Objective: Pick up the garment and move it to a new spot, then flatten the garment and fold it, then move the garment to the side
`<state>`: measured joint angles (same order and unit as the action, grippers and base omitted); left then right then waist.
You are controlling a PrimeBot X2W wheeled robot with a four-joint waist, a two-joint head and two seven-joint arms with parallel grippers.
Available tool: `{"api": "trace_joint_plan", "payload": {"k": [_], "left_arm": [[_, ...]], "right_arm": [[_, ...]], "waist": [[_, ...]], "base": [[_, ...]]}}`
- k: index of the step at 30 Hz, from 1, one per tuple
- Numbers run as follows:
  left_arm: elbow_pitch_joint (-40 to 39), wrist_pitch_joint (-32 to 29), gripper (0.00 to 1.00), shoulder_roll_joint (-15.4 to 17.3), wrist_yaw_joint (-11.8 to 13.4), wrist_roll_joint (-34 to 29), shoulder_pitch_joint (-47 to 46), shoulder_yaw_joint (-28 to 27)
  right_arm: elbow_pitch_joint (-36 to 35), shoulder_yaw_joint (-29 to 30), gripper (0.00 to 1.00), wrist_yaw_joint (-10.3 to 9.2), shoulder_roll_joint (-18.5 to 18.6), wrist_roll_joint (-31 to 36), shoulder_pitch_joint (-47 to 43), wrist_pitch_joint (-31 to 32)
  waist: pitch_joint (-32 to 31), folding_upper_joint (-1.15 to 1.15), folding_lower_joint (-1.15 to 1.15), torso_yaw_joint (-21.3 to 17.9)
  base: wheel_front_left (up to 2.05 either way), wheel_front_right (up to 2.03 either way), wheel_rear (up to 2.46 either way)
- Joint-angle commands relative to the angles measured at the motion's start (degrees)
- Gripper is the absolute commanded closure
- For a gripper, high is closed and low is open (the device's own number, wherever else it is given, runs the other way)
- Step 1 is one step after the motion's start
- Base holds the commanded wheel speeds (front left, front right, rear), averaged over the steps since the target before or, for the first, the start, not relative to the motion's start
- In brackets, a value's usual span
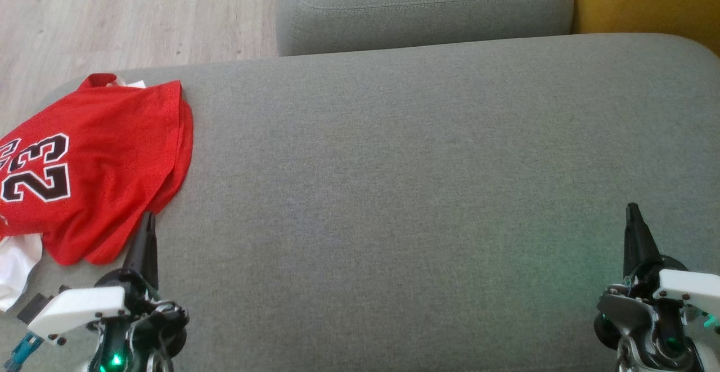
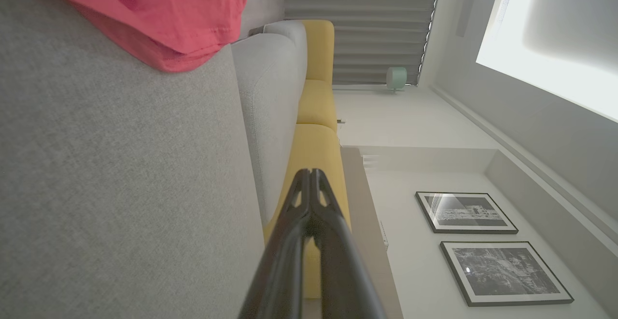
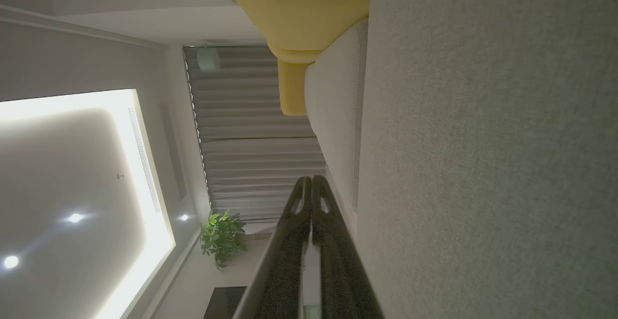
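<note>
Indoors, grey sofa seat (image 1: pixel 427 192), red garment (image 1: pixel 101 164), wood floor (image 1: pixel 112 12), left hand (image 1: pixel 149 221) and right hand (image 1: pixel 633 212) closed, empty

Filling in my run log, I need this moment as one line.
garment: red jersey, left end of grey cushion, ungripped | left gripper: shut, empty, beside jersey hem | right gripper: shut, empty, over bare cushion

The jersey (image 1: pixel 112 152) is bright red, with a black number 23 edged in white. The cloth (image 1: pixel 17 265) is white. The sofa seat (image 1: pixel 422 192) is plain grey fabric, and the cushion (image 1: pixel 647 0) is mustard yellow. The floor (image 1: pixel 112 12) is pale wood grain. The framed pictures (image 2: pixel 466 213) are black-and-white in black frames.
</note>
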<state>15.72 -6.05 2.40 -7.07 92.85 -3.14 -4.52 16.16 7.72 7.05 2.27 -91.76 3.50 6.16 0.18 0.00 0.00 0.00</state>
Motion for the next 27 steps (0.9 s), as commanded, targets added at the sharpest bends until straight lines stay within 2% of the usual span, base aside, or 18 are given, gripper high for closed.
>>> {"api": "trace_joint_plan", "payload": {"k": [1, 10, 11, 27], "left_arm": [[-1.7, -0.5, 1.00, 0.5, -0.4, -0.7, -3.1, -2.1], [-1.7, -0.5, 1.00, 0.5, -0.4, -0.7, -3.1, -2.1], [0.0, 0.0, 0.00, 0.0, 0.0, 0.0, 0.0, 0.0], [-1.1, 2.5, 0.00, 0.0, 0.8, -1.9, 1.1, 1.8]], "right_arm": [[-2.1, -1.2, 1.00, 0.44, 0.6, -0.4, 2.7, 0.3], [-2.1, -1.2, 1.00, 0.44, 0.6, -0.4, 2.7, 0.3], [0.0, 0.0, 0.00, 0.00, 0.0, 0.0, 0.0, 0.0], [-0.3, -1.7, 0.00, 0.03, 0.0, 2.9, -1.1, -2.5]], "waist": [[0.0, 0.00, 0.00, 0.0], [0.0, 0.00, 0.00, 0.0], [0.0, 0.00, 0.00, 0.0], [0.0, 0.00, 0.00, -0.3]], "base": [[0.00, 0.00, 0.00], [0.00, 0.00, 0.00], [0.00, 0.00, 0.00], [0.00, 0.00, 0.00]]}}
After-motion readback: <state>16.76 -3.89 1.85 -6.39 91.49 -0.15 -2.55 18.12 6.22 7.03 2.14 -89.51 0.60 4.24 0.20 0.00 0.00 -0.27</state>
